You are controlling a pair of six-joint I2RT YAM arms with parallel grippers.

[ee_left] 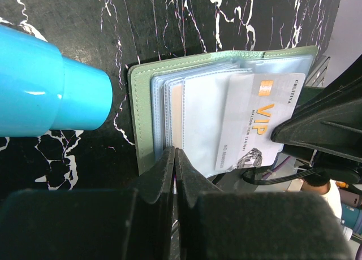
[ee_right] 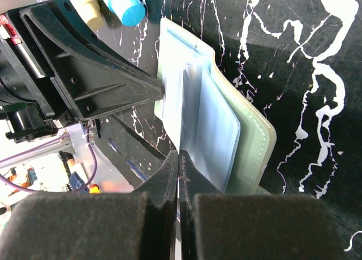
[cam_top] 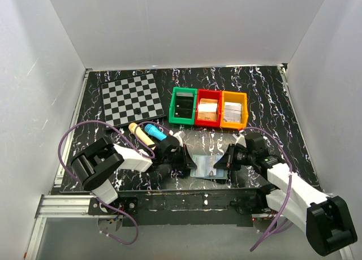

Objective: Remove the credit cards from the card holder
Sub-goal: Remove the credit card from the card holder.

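Grey-green stitched leatherette bifold card holder [ee_left: 141, 124] is lying open on the black white-veined table [ee_left: 169, 22] between the arms, its clear plastic sleeves fanning out. A pale glossy credit card [ee_left: 257, 121] is sticking out, showing a gold chip and "VIP". The left gripper [ee_left: 174, 158] is clenched, pressing the holder's edge. The right gripper [ee_right: 178, 158] is pinching the card's end.

Light: bright, even, from above | shadows: soft, short | glare: sheen on blue cap [ee_left: 56, 90], card holder [ee_left: 203, 118] sleeves | focus: wrist views' near foreground blurred — overhead sharp
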